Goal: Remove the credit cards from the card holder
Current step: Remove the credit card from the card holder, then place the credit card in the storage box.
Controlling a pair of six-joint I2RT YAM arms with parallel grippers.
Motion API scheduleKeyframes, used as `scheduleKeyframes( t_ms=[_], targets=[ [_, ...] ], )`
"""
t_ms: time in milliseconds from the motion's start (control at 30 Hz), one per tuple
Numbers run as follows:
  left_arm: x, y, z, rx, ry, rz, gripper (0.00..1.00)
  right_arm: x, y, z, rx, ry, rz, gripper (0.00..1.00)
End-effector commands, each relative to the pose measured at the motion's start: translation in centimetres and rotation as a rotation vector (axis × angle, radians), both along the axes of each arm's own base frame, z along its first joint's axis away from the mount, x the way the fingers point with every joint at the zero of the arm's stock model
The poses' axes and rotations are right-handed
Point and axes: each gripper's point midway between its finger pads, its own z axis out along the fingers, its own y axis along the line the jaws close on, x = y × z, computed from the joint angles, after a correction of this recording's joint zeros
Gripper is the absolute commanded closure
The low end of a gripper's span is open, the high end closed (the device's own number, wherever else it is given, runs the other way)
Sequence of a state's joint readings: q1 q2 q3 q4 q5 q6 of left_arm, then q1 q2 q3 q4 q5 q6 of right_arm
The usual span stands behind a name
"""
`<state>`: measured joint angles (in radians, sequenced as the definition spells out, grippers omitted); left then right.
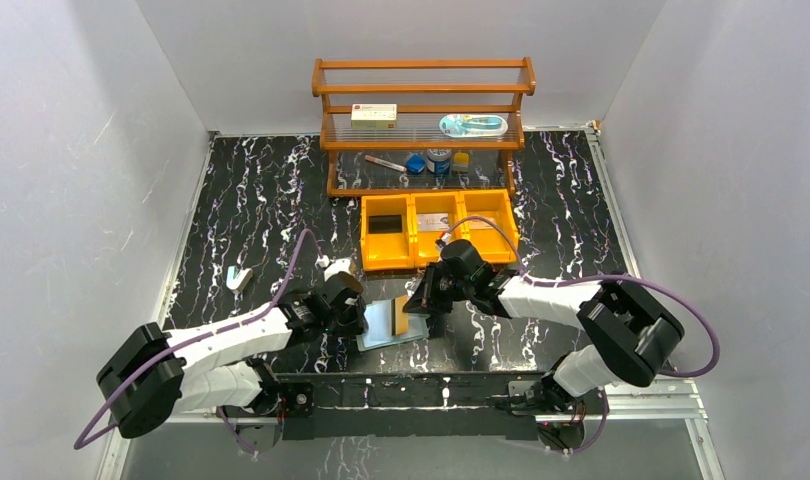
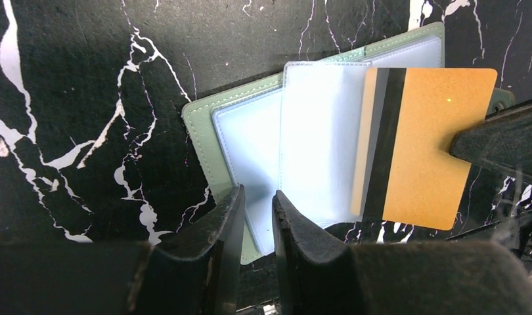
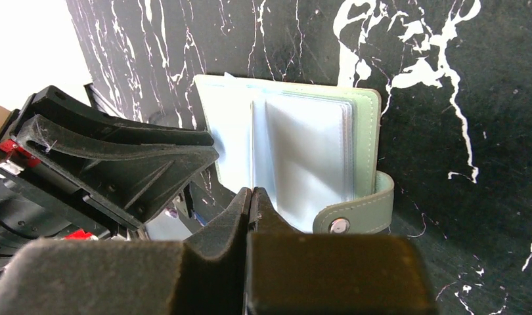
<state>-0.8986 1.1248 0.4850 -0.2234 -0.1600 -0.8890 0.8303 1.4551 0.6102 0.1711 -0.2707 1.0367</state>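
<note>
The sage-green card holder (image 1: 379, 338) (image 2: 201, 131) (image 3: 365, 144) lies open on the black marble table, its pale sleeves fanned up and its snap tab (image 3: 355, 220) at the near right. An orange-tan credit card (image 1: 402, 318) (image 2: 434, 144) with a dark stripe sticks out of a sleeve to the right, its left end still under clear plastic. My right gripper (image 1: 421, 312) (image 3: 251, 192) is shut on that card's right edge. My left gripper (image 1: 359, 318) (image 2: 258, 197) rests on the holder's near left corner, jaws a narrow gap apart. No other cards show.
An orange three-compartment bin (image 1: 439, 232) stands just behind the grippers. Behind it is a wooden shelf (image 1: 424, 110) with a white box (image 1: 373, 116) and small items. A small white object (image 1: 240, 278) lies on the table to the left.
</note>
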Motion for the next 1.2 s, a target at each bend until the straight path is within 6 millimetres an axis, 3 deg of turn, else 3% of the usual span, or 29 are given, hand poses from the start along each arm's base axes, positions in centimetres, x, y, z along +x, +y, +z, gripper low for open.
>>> scheduleKeyframes(
  t_ms=[0,367,667,933,1067,1167],
  targets=[
    [0.8,0.0,1.8,0.003,-0.048,0.002,0.78,0.3,0.0,1.0,0.012,-0.036,0.016,1.00],
    [1.3,0.2,3.4,-0.006,-0.087,0.024,0.68,0.0,0.8,3.2,0.052,-0.080,0.098,1.00],
    [2.3,-0.8,5.1,-0.059,-0.135,-0.009,0.49,0.8,0.0,4.1,0.031,-0.155,0.061,1.00],
    [4.0,-4.9,9.5,-0.398,-0.158,-0.148,0.40,1.6,-1.3,5.0,0.081,-0.198,0.026,1.00],
    [2.9,-6.7,10.4,-0.563,-0.135,-0.224,0.38,1.8,-1.8,6.5,0.179,-0.209,0.025,1.00],
    [2.4,-7.1,9.8,-0.616,-0.107,-0.221,0.39,1.8,-1.9,7.4,0.231,-0.219,0.037,1.00]
  ],
)
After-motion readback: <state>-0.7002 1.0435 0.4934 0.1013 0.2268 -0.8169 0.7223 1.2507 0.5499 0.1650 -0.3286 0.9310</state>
